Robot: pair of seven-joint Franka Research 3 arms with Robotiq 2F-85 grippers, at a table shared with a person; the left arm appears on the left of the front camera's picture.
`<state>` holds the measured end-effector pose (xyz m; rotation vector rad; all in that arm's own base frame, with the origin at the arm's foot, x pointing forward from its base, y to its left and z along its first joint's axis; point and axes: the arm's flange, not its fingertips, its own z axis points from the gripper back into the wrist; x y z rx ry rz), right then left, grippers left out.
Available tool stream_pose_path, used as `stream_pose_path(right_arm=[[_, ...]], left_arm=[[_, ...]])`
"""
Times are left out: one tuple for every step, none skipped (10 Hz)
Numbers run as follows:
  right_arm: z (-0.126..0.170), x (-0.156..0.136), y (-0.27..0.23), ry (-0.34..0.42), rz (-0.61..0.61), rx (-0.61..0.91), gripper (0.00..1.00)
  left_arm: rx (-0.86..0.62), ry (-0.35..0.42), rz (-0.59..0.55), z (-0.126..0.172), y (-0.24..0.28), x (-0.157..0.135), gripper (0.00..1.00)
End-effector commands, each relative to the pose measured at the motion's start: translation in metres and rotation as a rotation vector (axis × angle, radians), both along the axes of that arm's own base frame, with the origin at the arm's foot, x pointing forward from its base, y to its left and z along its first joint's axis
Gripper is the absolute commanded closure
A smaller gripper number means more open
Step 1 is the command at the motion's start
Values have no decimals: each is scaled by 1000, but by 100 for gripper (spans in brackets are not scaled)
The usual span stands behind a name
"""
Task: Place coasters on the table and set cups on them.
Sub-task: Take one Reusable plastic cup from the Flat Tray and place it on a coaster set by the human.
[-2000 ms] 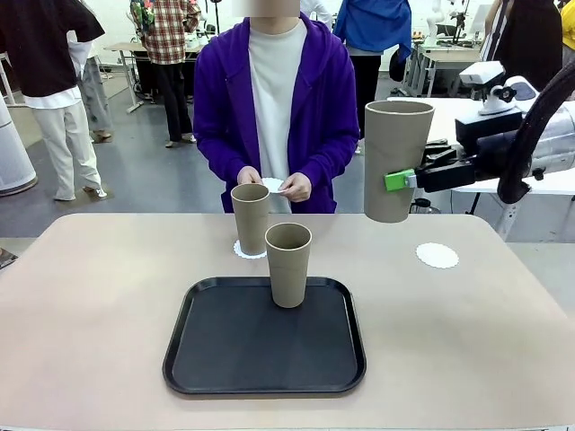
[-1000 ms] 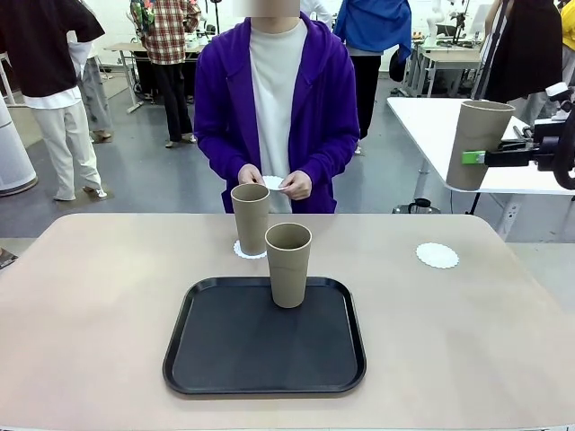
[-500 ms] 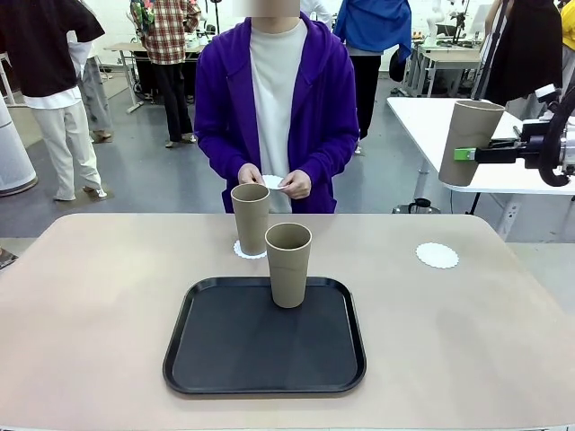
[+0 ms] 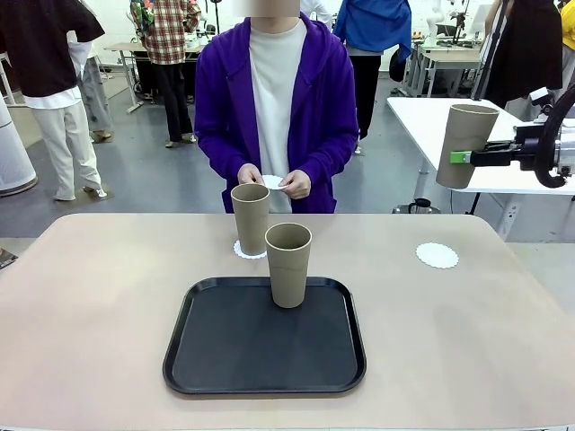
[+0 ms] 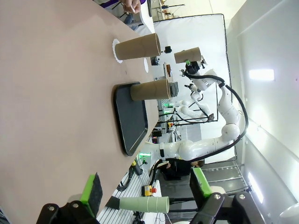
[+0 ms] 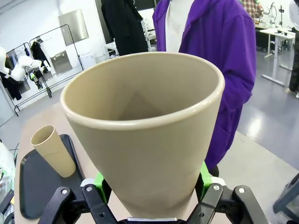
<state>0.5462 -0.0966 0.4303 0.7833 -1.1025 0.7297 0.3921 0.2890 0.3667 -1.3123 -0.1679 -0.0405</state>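
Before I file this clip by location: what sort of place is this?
Probably a robotics lab or open workshop hall: the right gripper holds a cup in the air, a white table and further desks stand behind on a bare grey floor, and people stand about among them.

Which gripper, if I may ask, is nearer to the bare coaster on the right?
Right. The right gripper holds a cup in the air beyond the coaster; the left gripper hangs open far off across the table.
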Motion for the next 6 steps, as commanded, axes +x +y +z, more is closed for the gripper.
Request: stream_pose_path(right_arm=[[0,0,2,-1,7,4,16],[0,0,2,-1,7,4,16],[0,0,2,-1,7,4,16],[0,0,2,-1,7,4,16],[0,0,0,0,0,0,16],[-20,10,-6,-74,51,38,16]], left_arm=[[4,2,3,3,0,0,0],[4,2,3,3,0,0,0],[4,2,3,3,0,0,0],[4,2,3,3,0,0,0],[4,2,3,3,0,0,0],[4,2,3,3,0,0,0]])
